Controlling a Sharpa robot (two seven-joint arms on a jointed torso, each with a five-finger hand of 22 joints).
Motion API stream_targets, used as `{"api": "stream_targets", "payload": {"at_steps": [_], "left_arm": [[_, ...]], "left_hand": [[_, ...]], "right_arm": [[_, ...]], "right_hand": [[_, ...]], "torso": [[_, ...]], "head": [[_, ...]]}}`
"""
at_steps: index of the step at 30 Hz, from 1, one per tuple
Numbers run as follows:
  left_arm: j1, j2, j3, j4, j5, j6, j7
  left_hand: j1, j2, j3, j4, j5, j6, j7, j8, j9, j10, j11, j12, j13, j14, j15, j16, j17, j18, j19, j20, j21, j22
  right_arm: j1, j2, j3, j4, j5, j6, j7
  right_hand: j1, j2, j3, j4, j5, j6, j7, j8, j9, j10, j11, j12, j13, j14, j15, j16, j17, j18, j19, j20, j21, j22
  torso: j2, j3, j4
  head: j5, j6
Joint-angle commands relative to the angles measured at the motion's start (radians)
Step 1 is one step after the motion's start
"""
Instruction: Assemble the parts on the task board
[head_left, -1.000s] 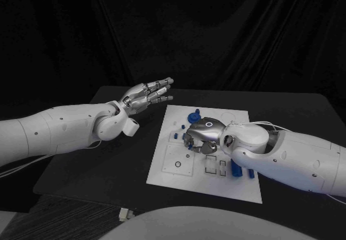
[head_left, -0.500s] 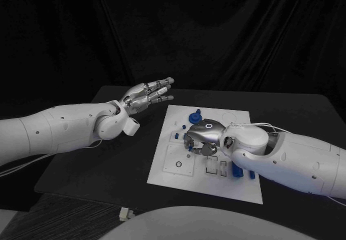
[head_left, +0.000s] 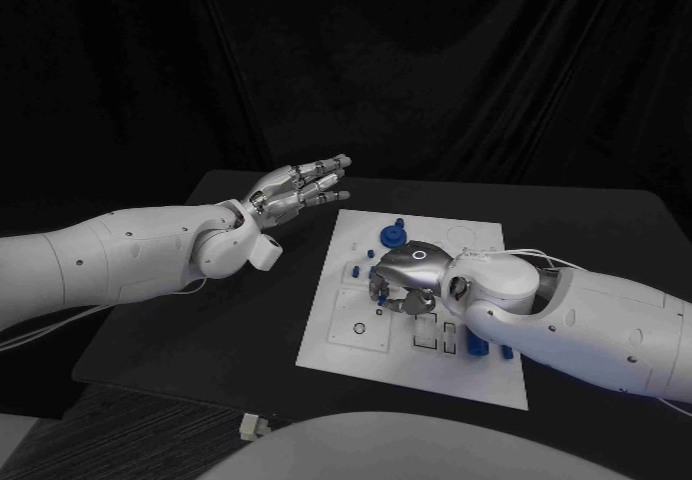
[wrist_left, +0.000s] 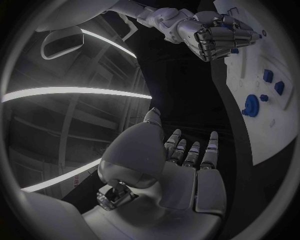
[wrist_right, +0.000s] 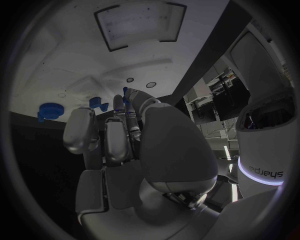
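The white task board (head_left: 343, 342) lies in the middle of the black table. My right hand (head_left: 404, 274) is low over the board's middle, fingers curled down, and a small blue part (wrist_right: 127, 92) shows at its fingertips. From the left wrist view the right hand (wrist_left: 217, 36) looks like a closed fist with a bit of blue under it. A blue gear (head_left: 389, 236) stands near the board's far edge. My left hand (head_left: 297, 187) hovers over the table beyond the board's far left corner, fingers stretched apart and holding nothing.
Two upright blue parts (head_left: 472, 343) stand near the board's near right, close under my right forearm. Smaller blue pieces (wrist_left: 267, 75) sit beside the gear (wrist_left: 252, 105). Bare black table (head_left: 202, 320) runs to the left of the board.
My right hand and forearm have shifted slightly over the board's middle, fingers still curled down. The left hand has stayed where it was.
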Motion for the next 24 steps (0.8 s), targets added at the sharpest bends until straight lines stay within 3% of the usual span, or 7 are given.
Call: {"api": "stream_targets", "payload": {"at_steps": [1,24], "left_arm": [[-0.001,0.001,0.001,0.0,0.008,0.001,0.1],[-0.004,0.004,0.001,-0.006,0.008,0.006,0.1]], "left_hand": [[0.003,0.005,-0.003,0.005,-0.001,0.004,0.003,0.006,0.001,0.003,0.007,0.003,-0.001,-0.004,-0.004,0.002,0.0,0.016,-0.007,-0.003,-0.003,0.001],[0.004,0.006,-0.003,0.005,0.0,0.004,0.004,0.006,0.001,0.003,0.007,0.003,-0.001,-0.005,-0.004,0.002,0.0,0.016,-0.007,-0.003,-0.003,0.0]], "right_arm": [[-0.004,0.001,0.001,0.005,-0.006,0.004,0.001],[-0.011,0.009,0.001,0.0,-0.006,0.029,-0.002]], "right_hand": [[0.007,-0.007,0.01,-0.002,0.001,-0.004,0.004,-0.002,0.001,0.006,-0.002,-0.003,0.0,0.009,0.01,0.003,0.0,0.015,-0.003,0.006,-0.001,0.151],[0.008,-0.007,0.013,-0.004,0.002,-0.004,0.004,-0.003,0.001,0.007,-0.002,-0.004,0.0,0.008,0.01,0.002,-0.002,0.016,-0.003,0.007,-0.002,0.15]], "torso": [[0.0,0.0006,-0.0004],[0.0,0.0001,-0.0005]], "head": [[0.003,0.0],[0.008,0.0]]}}
